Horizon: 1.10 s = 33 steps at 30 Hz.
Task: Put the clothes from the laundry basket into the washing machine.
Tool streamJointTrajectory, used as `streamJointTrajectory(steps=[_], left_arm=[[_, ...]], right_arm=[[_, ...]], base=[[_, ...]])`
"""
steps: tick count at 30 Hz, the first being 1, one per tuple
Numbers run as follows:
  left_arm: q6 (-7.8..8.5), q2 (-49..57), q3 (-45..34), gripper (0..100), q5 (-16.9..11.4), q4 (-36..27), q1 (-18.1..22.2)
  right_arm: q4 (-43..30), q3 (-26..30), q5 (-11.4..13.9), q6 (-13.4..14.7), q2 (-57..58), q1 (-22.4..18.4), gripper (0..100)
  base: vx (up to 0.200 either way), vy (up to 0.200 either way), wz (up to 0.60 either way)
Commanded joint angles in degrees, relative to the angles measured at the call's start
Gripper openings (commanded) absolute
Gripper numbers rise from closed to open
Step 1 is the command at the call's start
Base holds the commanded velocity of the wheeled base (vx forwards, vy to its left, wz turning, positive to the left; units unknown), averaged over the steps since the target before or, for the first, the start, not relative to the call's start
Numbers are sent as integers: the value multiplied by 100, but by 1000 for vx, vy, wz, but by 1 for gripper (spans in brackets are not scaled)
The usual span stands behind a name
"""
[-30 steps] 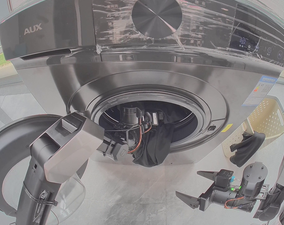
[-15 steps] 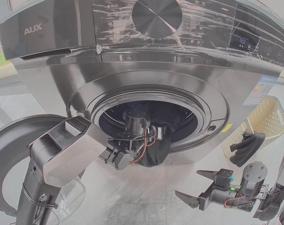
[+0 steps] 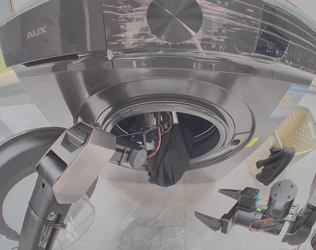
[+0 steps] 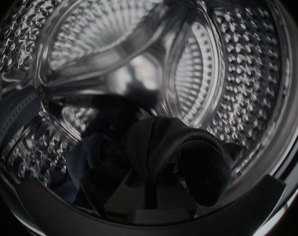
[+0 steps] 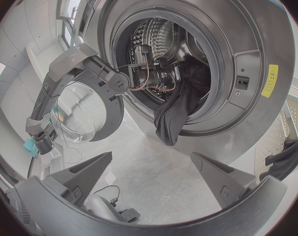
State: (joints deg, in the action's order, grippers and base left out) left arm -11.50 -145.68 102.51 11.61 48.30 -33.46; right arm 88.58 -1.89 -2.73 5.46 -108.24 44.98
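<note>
Task partly done: black garment [image 3: 168, 157] hangs half out over the washing machine [image 3: 165, 80] door rim, left tool [image 5: 174, 77] in the drum mouth against it, grip cannot be told; right tool [image 3: 208, 203] spread, empty; second dark garment [image 3: 274, 164] draped over the laundry basket [image 3: 300, 129] rim.

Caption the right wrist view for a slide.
Open right gripper faces the washing machine; left arm inside the drum, a dark garment hanging over the door rim.

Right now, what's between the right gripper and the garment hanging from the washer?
Bare floor tiles, up to the black garment; right wrist view shows it.
</note>
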Motion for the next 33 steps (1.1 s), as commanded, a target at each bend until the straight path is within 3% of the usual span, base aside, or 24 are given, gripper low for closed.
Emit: streamJointTrajectory(steps=[1,7,8,10,14,17,19,21,23,27,33], left_arm=[[-46,-145,542,0,105,22,217],[-46,-136,709,0,140,30,253],[-46,-128,700,100,149,30,253],[-55,-119,656,100,149,30,244],[-230,83,111,100,158,-40,147],[-213,496,-794,100,79,-180,-29],[-204,584,-987,100,61,-251,-81],[-195,901,-1726,100,-132,-427,-266],[-160,962,-2025,100,-255,-453,-363],[60,857,-2271,100,-290,-356,-407],[130,435,-2200,100,-378,-110,-407]], right_arm=[[2,-4,1,-1,-4,2,100],[2,-13,1,-1,-4,2,100],[2,-13,1,8,-4,-7,100],[2,-4,1,-1,-4,-7,100],[2,-4,1,8,5,-16,100],[2,-4,1,8,13,-16,100],[2,-4,1,8,13,-16,100],[2,-4,9,8,5,-16,100],[2,-4,9,-1,5,-16,100],[2,-4,1,-1,22,-16,100],[2,-4,9,-1,22,-25,100]], base=[[0,0,0],[0,0,0],[0,0,0],[0,0,0],[0,0,0],[0,0,0],[0,0,0],[0,0,0],[0,0,0],[0,0,0],[0,0,0]])
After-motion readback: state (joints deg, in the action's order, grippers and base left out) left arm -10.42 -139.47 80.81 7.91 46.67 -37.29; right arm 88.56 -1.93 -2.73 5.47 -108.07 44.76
